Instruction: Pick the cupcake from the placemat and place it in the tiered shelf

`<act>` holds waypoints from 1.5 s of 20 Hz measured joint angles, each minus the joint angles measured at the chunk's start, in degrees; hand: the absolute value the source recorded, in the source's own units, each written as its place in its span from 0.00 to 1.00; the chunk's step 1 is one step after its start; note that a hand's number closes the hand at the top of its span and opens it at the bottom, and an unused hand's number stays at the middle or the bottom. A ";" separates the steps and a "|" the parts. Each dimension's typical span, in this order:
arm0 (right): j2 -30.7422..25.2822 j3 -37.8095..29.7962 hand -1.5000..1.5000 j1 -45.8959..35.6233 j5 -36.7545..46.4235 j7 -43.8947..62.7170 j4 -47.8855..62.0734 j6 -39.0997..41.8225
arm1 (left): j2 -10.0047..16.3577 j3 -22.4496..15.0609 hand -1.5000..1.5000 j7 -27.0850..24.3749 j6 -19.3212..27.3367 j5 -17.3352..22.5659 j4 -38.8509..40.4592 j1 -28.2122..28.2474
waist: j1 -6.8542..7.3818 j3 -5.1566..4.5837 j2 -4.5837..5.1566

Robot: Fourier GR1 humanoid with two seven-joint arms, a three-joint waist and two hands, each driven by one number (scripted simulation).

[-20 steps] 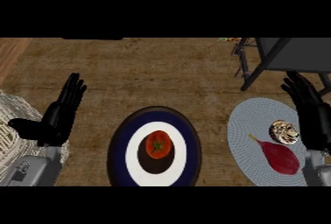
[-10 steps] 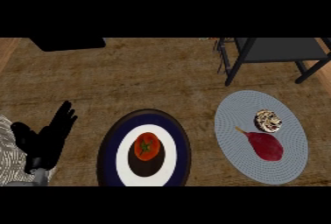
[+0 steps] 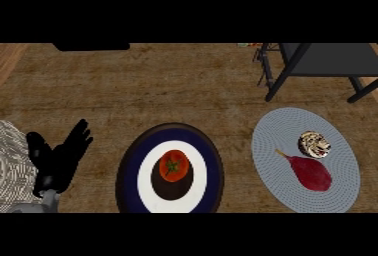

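Note:
The cupcake is small and round with a brown-and-cream top. It sits on the upper right part of the grey oval placemat at the right. The dark tiered shelf stands at the top right, behind the placemat. My left hand shows at the lower left with straight fingers pointing up, far from the cupcake and holding nothing. My right hand is out of the picture.
A dark red pear-shaped fruit lies on the placemat just below the cupcake. A navy, white and brown plate in the middle holds a tomato. A striped woven mat lies at the left edge. A black object sits at the top left.
The view has swung right, so everything has slid leftward in the picture. My right hand, beside the placemat a second ago, has left the view. The left hand keeps its open pose.

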 measured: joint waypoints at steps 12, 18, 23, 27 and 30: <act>-13.69 2.40 0.00 -5.05 8.73 38.59 -15.60 3.37 | -1.72 -0.36 0.50 1.04 -0.97 -1.55 1.08 -2.71 | 2.82 -0.09 0.56; -18.05 6.10 0.00 -17.02 16.48 51.14 -9.99 5.50 | -2.36 -0.25 0.50 0.86 -1.49 -2.43 2.26 -3.70 | 3.55 -0.04 0.60; -17.86 10.31 0.00 -25.37 19.49 55.36 -3.40 8.05 | -2.41 0.16 0.50 1.28 -2.16 -2.49 2.48 -4.02 | 3.77 -0.03 0.60; -17.11 13.47 0.00 -30.91 20.66 57.55 1.24 10.27 | -3.16 0.15 0.50 1.25 -1.48 -3.16 2.21 -3.66 | 3.58 0.00 0.47; -15.47 16.33 0.00 -34.42 22.55 58.58 4.48 11.46 | -3.41 0.24 0.50 1.21 -1.41 -3.54 2.12 -3.52 | 3.44 0.03 0.39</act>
